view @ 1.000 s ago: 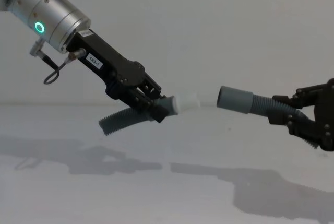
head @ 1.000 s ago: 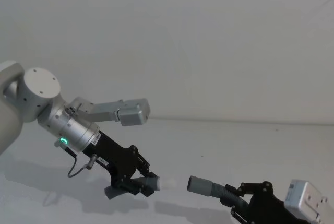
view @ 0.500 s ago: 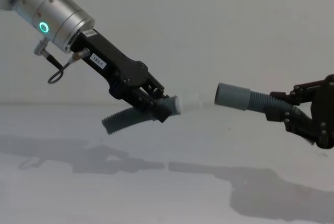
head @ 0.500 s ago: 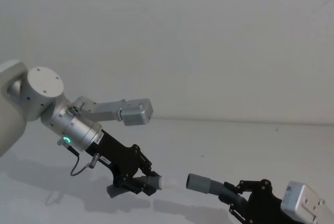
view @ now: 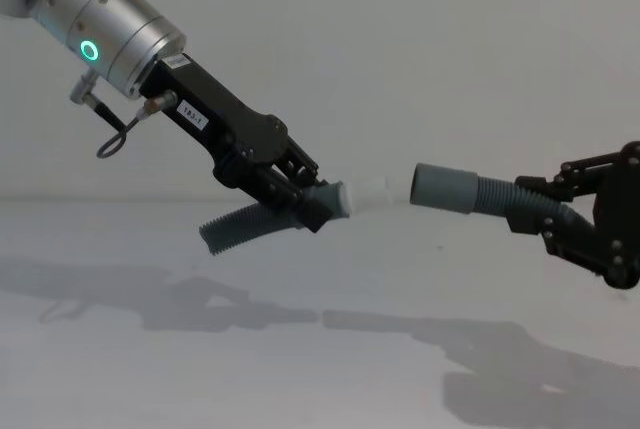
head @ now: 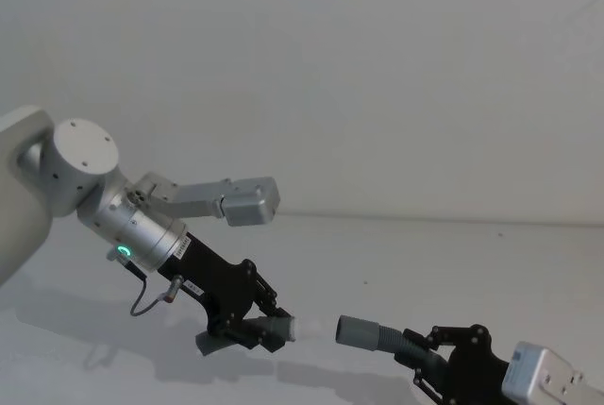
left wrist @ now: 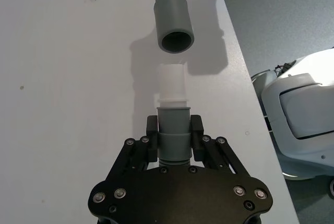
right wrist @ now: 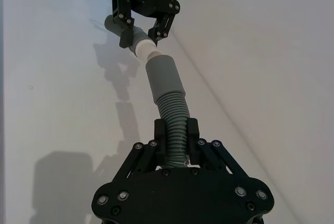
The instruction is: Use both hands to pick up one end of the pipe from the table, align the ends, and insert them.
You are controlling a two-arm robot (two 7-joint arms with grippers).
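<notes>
Two grippers hold the two pieces of hose in the air above the table (view: 320,369), which is the widest thing here, white and flat. The left gripper (view: 300,204) comes down from the upper left on its silver wrist (view: 100,24) with the green ring light. Its fingers (left wrist: 148,135) are clamped on the grey cuff (left wrist: 173,130) of the left hose (view: 240,229); the ribbed part hangs behind the fingers, toward the table, and the white tip (view: 365,192) sticks out in front of them. The right gripper (view: 545,219) reaches in from the right edge, and its fingers (right wrist: 160,138) are closed on the ribbed part of the right hose (view: 495,197), so the socket (view: 445,189) stands well ahead of the fingers. The tip and the socket face each other, almost in one line. In the chest view a narrow gap is between them, and the left wrist view shows the open mouth of the socket (left wrist: 176,41) just beyond the tip (left wrist: 171,83), not yet over it.
</notes>
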